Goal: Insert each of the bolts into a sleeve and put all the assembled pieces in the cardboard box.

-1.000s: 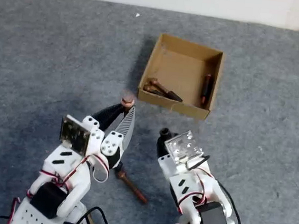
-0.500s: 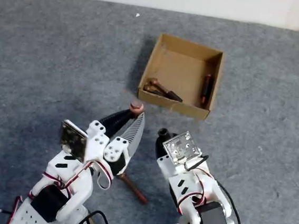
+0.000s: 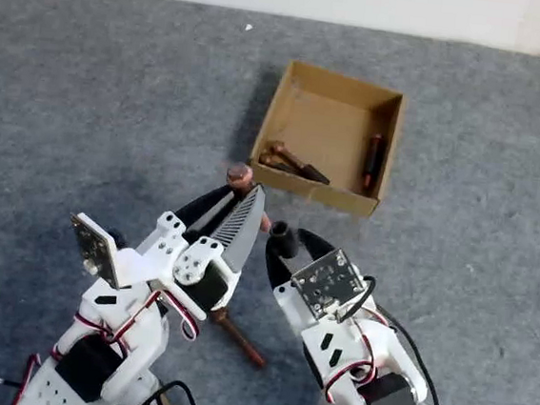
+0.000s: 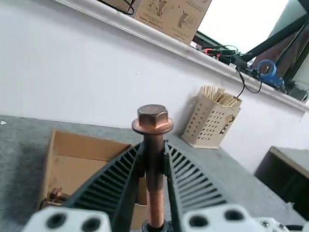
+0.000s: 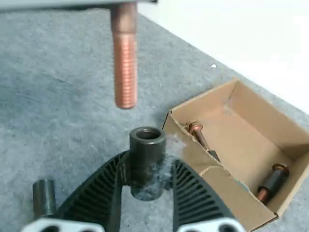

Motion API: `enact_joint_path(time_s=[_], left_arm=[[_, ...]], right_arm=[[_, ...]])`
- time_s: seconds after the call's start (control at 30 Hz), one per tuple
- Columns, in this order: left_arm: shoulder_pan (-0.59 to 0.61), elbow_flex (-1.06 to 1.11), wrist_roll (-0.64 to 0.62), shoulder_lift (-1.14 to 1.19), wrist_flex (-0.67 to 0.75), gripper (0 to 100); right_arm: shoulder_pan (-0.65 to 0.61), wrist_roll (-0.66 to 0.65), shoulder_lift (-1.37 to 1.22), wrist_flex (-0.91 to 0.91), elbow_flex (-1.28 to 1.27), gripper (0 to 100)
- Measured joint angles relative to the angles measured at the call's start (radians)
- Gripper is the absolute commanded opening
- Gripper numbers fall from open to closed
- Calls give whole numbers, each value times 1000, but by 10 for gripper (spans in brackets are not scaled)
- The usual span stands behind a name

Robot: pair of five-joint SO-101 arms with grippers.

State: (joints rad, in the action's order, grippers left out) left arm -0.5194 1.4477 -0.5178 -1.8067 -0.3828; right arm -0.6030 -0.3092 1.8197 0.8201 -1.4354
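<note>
The left arm [image 3: 161, 293] seems to hide half the loose bolt [image 3: 238, 339]; the edge crops the held bolt [image 5: 124, 58].

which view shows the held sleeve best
Right wrist view: the sleeve stands upright between the jaws, bore open under the bolt. The high view shows its dark top; the left wrist view, perhaps a dark edge below the bolt.
</note>
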Motion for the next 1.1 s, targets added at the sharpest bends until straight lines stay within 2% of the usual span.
enact_joint_path(time_s=[0.57, 0.8, 1.1], left_arm=[[-66, 0, -20, 0, 3, 6], [-58, 14, -20, -2, 5, 6], [-54, 11, -25, -12, -21, 6]], right_arm=[[-5, 0, 5, 38, 26, 5], [-92, -38, 5, 143, 129, 5], [-101, -44, 5, 147, 144, 5]])
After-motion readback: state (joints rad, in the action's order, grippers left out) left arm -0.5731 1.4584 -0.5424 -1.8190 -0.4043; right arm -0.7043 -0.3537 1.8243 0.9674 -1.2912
